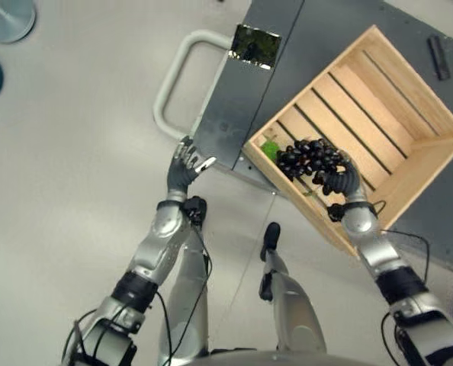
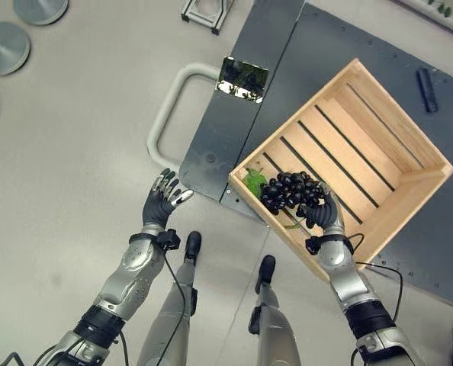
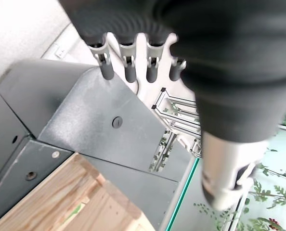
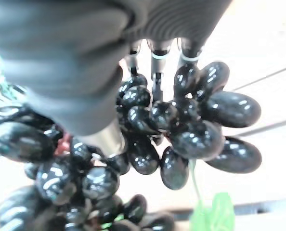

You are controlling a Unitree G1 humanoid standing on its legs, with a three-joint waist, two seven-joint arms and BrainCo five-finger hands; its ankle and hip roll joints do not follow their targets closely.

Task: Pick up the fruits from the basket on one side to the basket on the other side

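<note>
Right hand has its fingers clenched around the grapes, over the near left corner of the crate. A green leaf lies there. Left hand, fingers released, hovers beside the grey platform edge.

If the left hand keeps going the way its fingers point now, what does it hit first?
Most likely the grey metal platform: the open left hand points at its near corner, close beside the wooden crate. Height is unclear, so it might pass just above.
</note>
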